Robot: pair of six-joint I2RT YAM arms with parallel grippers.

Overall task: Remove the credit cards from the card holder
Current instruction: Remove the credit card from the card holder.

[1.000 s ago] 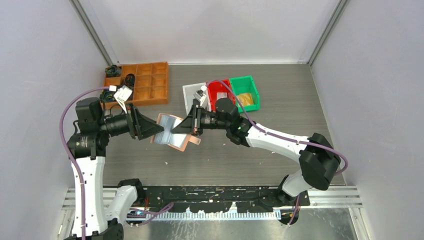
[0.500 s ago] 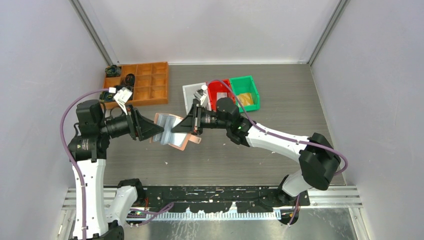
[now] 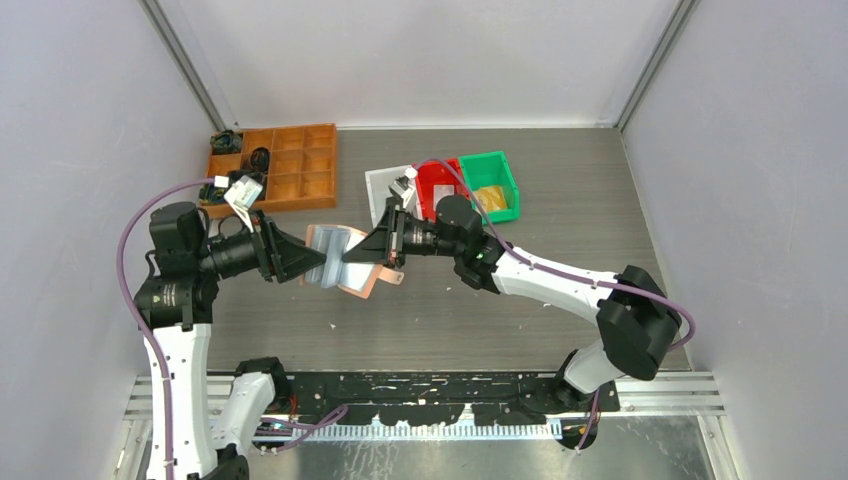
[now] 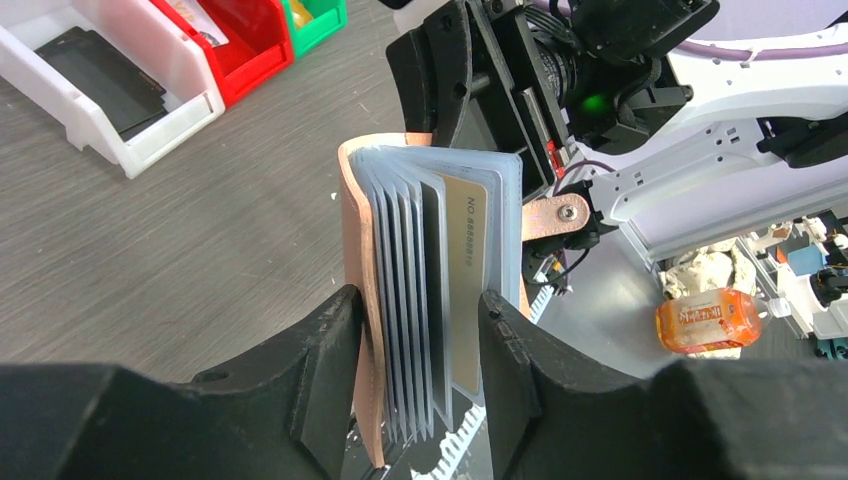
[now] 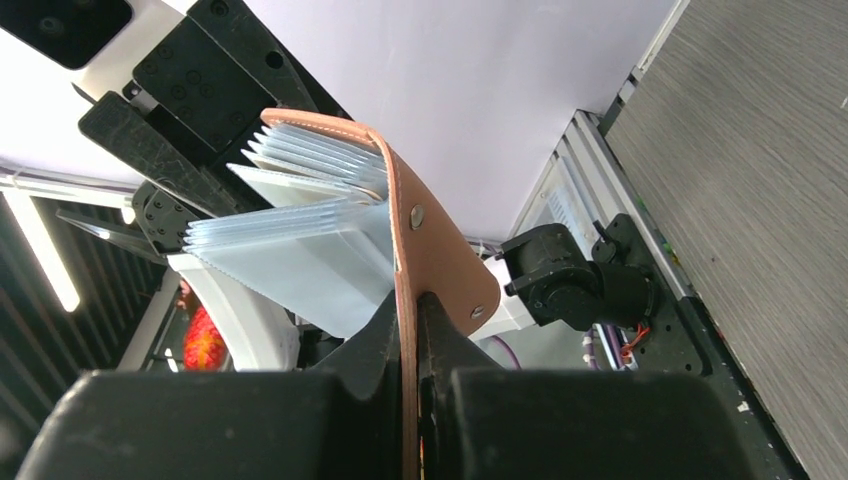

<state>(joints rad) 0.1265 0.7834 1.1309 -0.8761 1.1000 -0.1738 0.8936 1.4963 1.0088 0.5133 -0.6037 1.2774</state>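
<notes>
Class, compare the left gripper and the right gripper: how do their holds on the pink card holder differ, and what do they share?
The left gripper stands with jaws wide, either side of the sleeves of the card holder; the right gripper has jaws nearly closed, pinching only its pink cover. Whether the left gripper presses is unclear; the right gripper plainly clamps. Both meet the card holder off the table, from opposite sides.

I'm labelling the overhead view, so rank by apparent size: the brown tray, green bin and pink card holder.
Largest: brown tray.
Then green bin and card holder look about alike. The holder is held up nearer the camera, so I won't rank them.
</notes>
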